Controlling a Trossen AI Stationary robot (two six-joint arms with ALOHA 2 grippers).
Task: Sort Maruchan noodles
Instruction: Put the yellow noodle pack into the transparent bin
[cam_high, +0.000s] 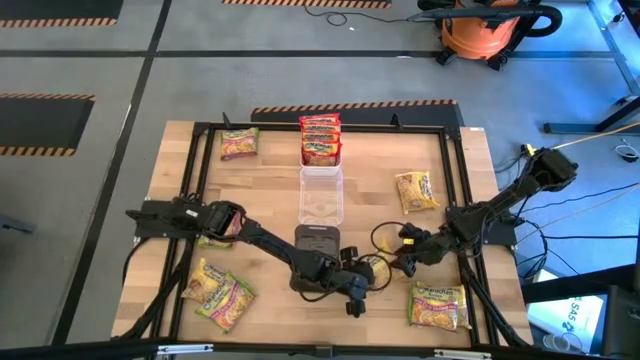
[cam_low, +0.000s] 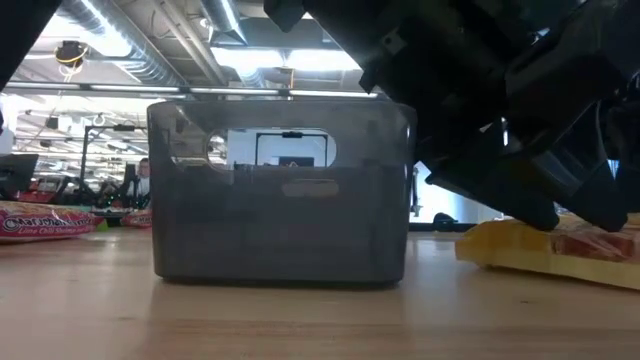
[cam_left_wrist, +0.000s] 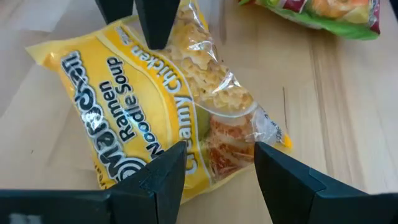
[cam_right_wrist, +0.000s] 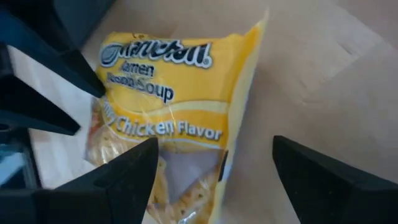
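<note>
Left tool (cam_left_wrist: 211, 171) and right tool (cam_right_wrist: 214, 171) both apart over yellow packet (cam_high: 378, 268), near-centre counter (cam_high: 270, 190), right of dark tray (cam_high: 318, 240).

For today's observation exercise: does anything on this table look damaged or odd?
No. The yellow crinkly plastic ramen packet lying between the left gripper and right gripper looks sealed: its clear film is creased but unbroken, with noodles showing through. Both grippers are open around it.

Wooden table (cam_high: 270, 190) with black frame, seen from above.
Down its centre line: red-orange packets (cam_high: 320, 139) at the far edge, a clear tray (cam_high: 320, 194), then a dark tray (cam_high: 318, 243). Loose ramen packets lie flat around them: green-and-pink (cam_high: 239, 143) far left, yellow (cam_high: 415, 190) right, further packets (cam_high: 222, 295) near left and near right (cam_high: 439, 305).
</note>
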